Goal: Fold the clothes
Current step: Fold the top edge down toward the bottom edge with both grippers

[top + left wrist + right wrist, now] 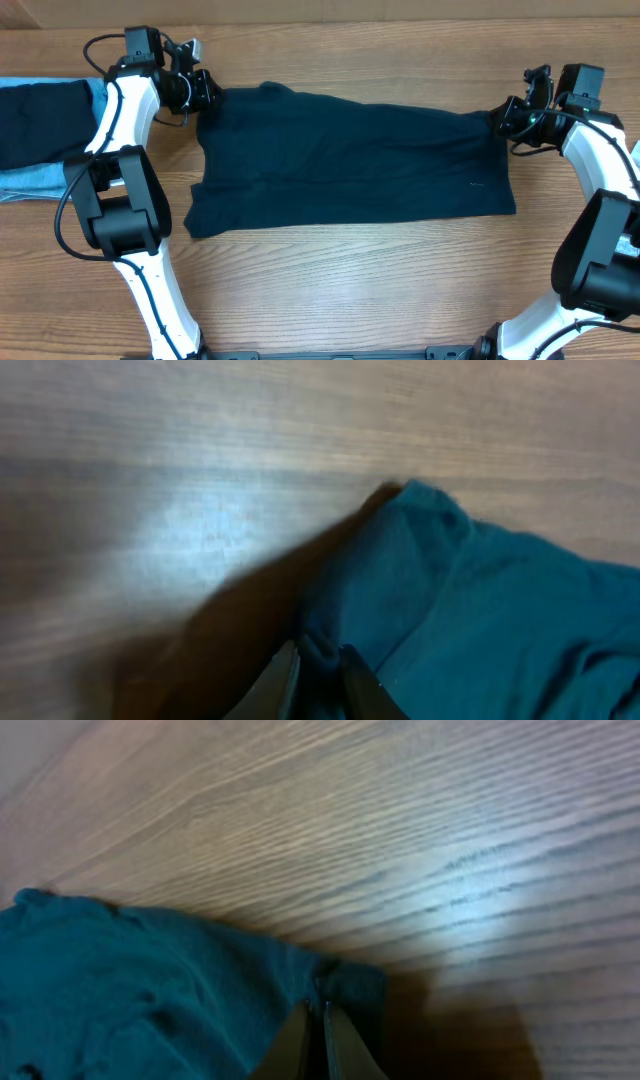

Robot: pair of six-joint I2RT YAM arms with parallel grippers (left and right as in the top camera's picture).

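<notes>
A dark teal shirt [350, 160] lies spread across the middle of the wooden table. My left gripper [203, 92] is slightly open at the shirt's far left corner; in the left wrist view the fingers [318, 658] are at a fold of the cloth [480, 620]. My right gripper [503, 118] is shut on the shirt's far right corner; in the right wrist view the fingers [318, 1012] clamp the cloth's edge [150, 980]. Both corners sit near the table's far side.
A pile of clothes lies at the far left edge: a black garment [40, 120] on top of a light blue one [35, 180]. Bare wooden table [350, 280] extends in front of the shirt.
</notes>
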